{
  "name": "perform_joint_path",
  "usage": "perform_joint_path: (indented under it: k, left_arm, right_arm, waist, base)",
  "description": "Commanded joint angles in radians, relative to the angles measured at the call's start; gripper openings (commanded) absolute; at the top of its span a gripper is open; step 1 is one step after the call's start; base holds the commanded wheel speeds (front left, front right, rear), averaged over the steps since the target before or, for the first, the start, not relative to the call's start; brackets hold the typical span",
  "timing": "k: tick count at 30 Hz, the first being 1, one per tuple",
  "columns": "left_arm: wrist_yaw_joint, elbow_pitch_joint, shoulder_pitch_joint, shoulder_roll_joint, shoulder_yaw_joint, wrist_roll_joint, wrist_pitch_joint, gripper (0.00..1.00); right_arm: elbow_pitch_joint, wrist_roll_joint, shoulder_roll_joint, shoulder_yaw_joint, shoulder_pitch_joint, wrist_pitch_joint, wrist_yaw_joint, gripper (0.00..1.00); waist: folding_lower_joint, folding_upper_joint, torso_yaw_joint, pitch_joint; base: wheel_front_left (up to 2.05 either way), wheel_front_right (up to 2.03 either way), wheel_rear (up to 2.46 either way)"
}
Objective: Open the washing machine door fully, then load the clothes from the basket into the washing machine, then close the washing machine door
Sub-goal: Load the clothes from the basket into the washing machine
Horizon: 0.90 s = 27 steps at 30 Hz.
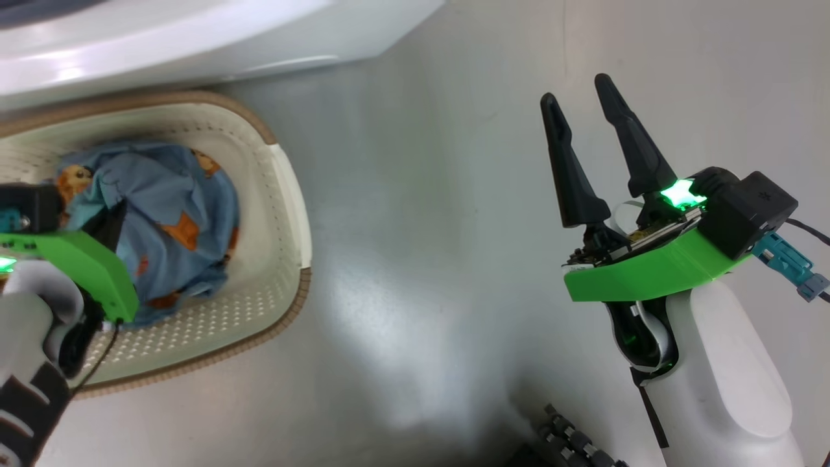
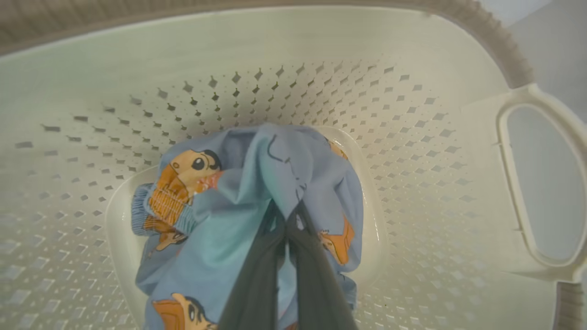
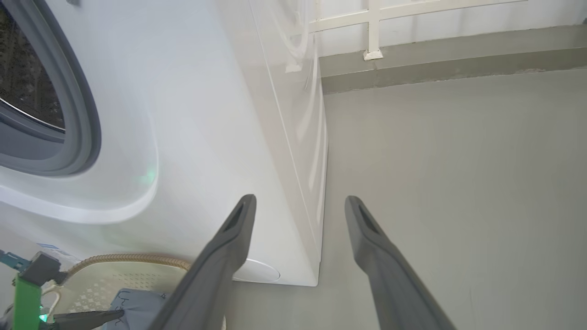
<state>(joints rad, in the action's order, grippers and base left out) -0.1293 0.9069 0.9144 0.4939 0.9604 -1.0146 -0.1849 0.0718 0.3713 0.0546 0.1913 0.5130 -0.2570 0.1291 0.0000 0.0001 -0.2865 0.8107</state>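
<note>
The cream perforated basket point(image 1: 285, 214) stands on the floor against the white washing machine point(image 1: 194, 39). The light blue clothes point(image 1: 175, 214) with orange cartoon faces lie bunched inside it. My left gripper point(image 2: 289, 217) reaches down into the basket, shut on a fold of the clothes point(image 2: 275, 165). My right gripper point(image 1: 576, 87) hovers over bare floor to the right of the basket, open with nothing between its fingers. In the right wrist view, the washing machine point(image 3: 206, 114) shows its open drum mouth with the grey gasket point(image 3: 78, 114), and the basket point(image 3: 128, 275) sits below. The washing machine door is out of view.
Grey floor point(image 1: 421, 259) spreads between the basket and my right arm. A low ledge point(image 3: 435, 68) with a white railing runs behind the washer. A dark ribbed cable point(image 1: 570, 441) lies at the bottom of the head view. The basket's side handle point(image 2: 541, 183) is right of the left gripper.
</note>
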Motion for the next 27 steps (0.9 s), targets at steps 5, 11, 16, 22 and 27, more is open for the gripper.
perform_joint_path:
  k: [5, 11, 16, 22, 27]
  left_arm:
    - [-0.001, -0.061, -0.051, 0.059, -0.005, -0.033, -0.053, 0.0]
    - [-0.001, -0.12, -0.11, 0.066, -0.008, -0.052, -0.075, 0.0]
    - [-0.001, -0.177, -0.162, 0.051, -0.088, -0.021, -0.076, 0.0]
    - [-0.001, -0.259, -0.273, 0.022, -0.257, 0.072, -0.077, 0.0]
    - [0.001, -0.337, -0.37, -0.006, -0.38, 0.147, -0.077, 0.0]
  right_arm:
    - [-0.011, -0.009, -0.004, 0.012, -0.037, -0.005, 0.002, 1.0]
    - [0.003, -0.014, -0.004, 0.01, -0.048, -0.005, 0.002, 1.0]
    - [0.018, -0.022, -0.004, 0.008, -0.061, -0.005, 0.002, 1.0]
    - [0.041, -0.032, -0.004, -0.002, -0.092, -0.005, 0.002, 1.0]
    - [0.064, -0.043, -0.004, -0.004, -0.124, -0.005, 0.002, 1.0]
  waist:
    - [0.0, -0.0001, 0.036, -0.056]
    - [0.0, -0.0001, 0.059, -0.123]
    - [0.0, -0.0001, 0.074, -0.191]
    - [0.0, -0.0001, 0.089, -0.289]
    - [0.0, -0.0001, 0.106, -0.37]
  base:
    - [0.0, 0.0, 0.0]
    - [0.0, 0.0, 0.0]
    - [0.0, 0.0, 0.0]
    - [0.0, 0.0, 0.0]
    - [0.0, 0.0, 0.0]
